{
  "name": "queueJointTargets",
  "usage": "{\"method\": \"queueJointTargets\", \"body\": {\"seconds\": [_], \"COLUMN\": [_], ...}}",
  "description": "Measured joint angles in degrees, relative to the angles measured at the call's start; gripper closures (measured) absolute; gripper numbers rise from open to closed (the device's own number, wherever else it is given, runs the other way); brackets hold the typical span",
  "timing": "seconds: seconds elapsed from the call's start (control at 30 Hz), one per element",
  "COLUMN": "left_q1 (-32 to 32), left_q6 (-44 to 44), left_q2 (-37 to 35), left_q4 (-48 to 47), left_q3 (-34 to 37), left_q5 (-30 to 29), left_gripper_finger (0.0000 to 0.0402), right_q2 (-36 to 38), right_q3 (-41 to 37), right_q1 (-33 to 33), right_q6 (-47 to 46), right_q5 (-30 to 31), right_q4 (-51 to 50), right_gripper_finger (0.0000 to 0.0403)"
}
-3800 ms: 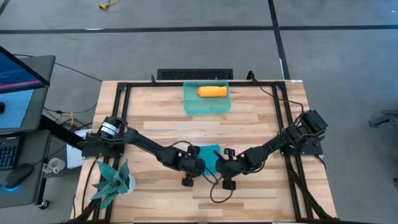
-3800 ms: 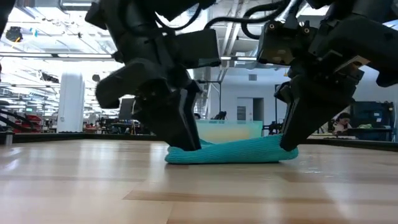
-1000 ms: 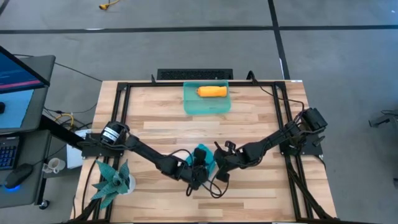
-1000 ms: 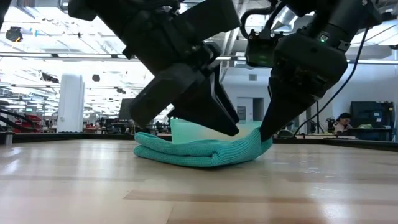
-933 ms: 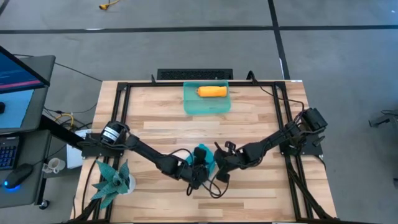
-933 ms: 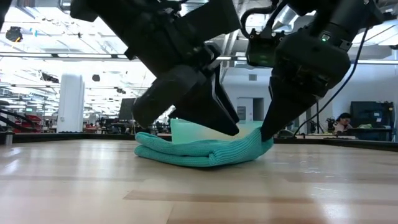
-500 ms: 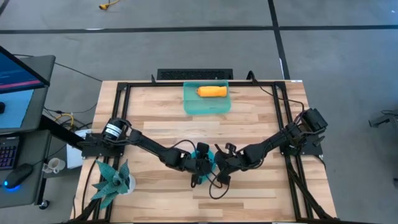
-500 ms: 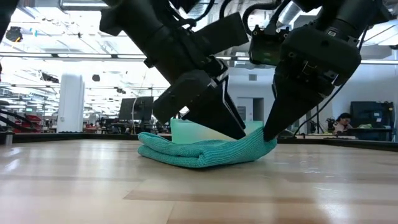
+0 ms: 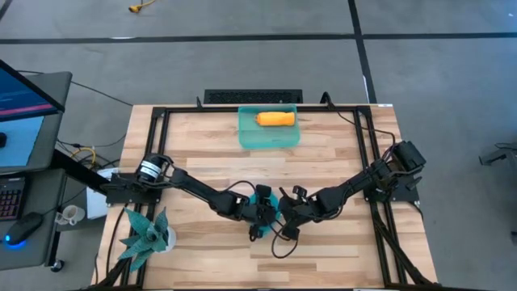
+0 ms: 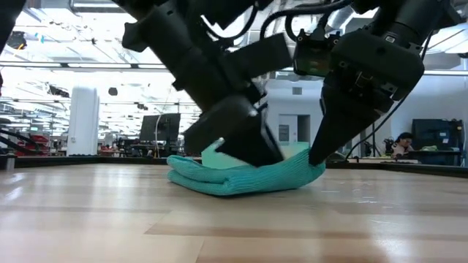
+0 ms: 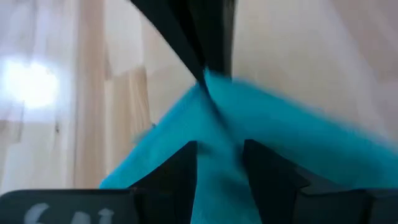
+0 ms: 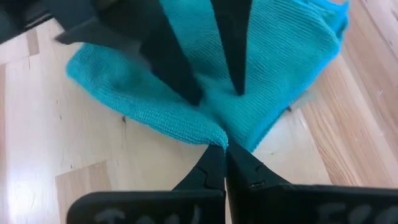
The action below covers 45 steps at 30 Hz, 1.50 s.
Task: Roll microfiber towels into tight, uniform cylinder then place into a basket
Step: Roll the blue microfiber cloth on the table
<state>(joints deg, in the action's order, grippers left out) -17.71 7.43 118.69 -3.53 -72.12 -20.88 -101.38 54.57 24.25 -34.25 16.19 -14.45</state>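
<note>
Teal-blue microfiber towel (image 10: 245, 175) lay bunched in loose folds on the light wooden slatted table (image 9: 202, 153), near its front middle, directly under both sets of fingers. Left gripper (image 11: 219, 163) angled down onto the cloth from the left; fingers (image 11: 177, 171) parted, with a ridge of teal fabric rising between them and around them. Whether that fabric was actually pinched could not be told. In the low view, left gripper (image 10: 252, 146) pressed into the upper fold of the heap, tips buried in cloth.

Right gripper (image 12: 222, 163) closed, fingertips meeting at the edge of the towel (image 12: 249, 81); appeared to nip the cloth's border, though the pinch itself was hard to make out. In the low view, right gripper (image 10: 316, 157) touched the heap's raised right end, that corner lifted slightly off the wood. From above, both grippers (image 9: 258, 217) (image 9: 284, 214) sat just beside each other, with a sliver of teal (image 9: 264, 198) showing between and just beyond them.

Well beyond the fingertips, at the table's far edge, stood the small rectangular translucent sea-green plastic basket (image 9: 268, 139), with a rolled bright orange microfiber towel (image 9: 275, 119) lying inside, toward its far wall. Spiky teal plant (image 9: 145, 234) at the front left corner, well apart from the left arm's fingers.
</note>
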Motion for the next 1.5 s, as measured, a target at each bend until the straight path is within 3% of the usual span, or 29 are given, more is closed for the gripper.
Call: {"method": "queueJointTargets", "body": {"seconds": [0.53,1.03,1.5], "left_q1": [-0.3,-0.2,-0.3], "left_q6": [-4.9,-4.3,-2.6], "left_q2": [1.4,1.4,1.4], "left_q4": [0.7,0.4,-0.7], "left_q3": [-0.1,-0.1,-0.1], "left_q5": [-0.8,-1.4,-3.7], "left_gripper_finger": [0.0276,0.0276,0.0276], "right_q2": [0.0,-0.6,-1.1], "right_q3": [0.0,0.0,-0.1], "right_q1": [-3.2,-7.1,-9.3], "right_q6": [1.7,1.3,6.4], "right_q5": [0.3,-0.3,-1.2], "right_q4": [1.0,2.0,4.0], "right_gripper_finger": [0.0391,0.0391,0.0391]}}
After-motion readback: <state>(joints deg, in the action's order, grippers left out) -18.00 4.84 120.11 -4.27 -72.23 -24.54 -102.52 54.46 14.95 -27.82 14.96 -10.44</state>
